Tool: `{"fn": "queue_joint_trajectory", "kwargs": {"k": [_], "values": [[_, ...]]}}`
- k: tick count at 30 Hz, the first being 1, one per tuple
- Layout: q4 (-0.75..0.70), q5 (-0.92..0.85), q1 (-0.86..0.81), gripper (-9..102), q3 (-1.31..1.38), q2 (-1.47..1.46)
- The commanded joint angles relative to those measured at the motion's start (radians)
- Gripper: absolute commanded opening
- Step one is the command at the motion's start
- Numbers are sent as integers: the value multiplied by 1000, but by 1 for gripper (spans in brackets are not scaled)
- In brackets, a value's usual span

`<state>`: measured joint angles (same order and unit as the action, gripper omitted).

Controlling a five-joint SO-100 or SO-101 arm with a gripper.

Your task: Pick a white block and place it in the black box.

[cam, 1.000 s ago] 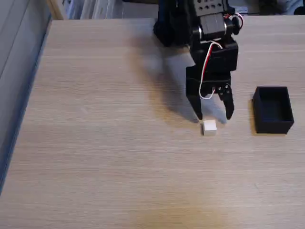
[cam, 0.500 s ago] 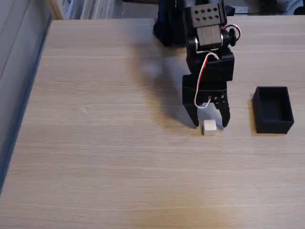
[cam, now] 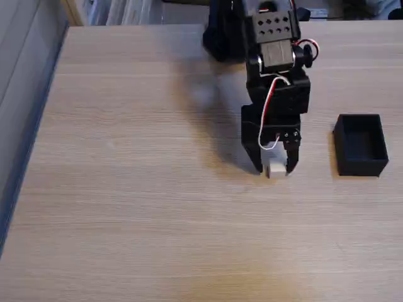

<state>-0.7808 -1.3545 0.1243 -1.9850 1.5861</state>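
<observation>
Since the earlier frame, my end effector (cam: 274,168) has come down around and is still closing on the white block (cam: 275,169). I see the black box (cam: 360,144) near the tabletop's (cam: 138,189) right edge.

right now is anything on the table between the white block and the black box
Nothing visible. The white block sits between the end effector fingers, and the wooden table is bare from there across to the black box on the right of the fixed view.

The surface (cam: 138,189) is seen as pale wood-grain laminate, smooth with a soft sheen. The black box (cam: 360,165) looks matt plastic. The white block (cam: 275,169) appears matt, the hand (cam: 274,165) black plastic.
</observation>
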Motion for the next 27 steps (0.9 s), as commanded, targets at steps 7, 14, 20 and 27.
{"fn": "queue_joint_trajectory", "kwargs": {"k": [7,14,20,27], "values": [[-72,-61,-6,0,34,14],[-71,-86,-8,0,-23,101],[-63,-103,28,0,-137,284],[-81,-107,130,0,-264,560]]}}
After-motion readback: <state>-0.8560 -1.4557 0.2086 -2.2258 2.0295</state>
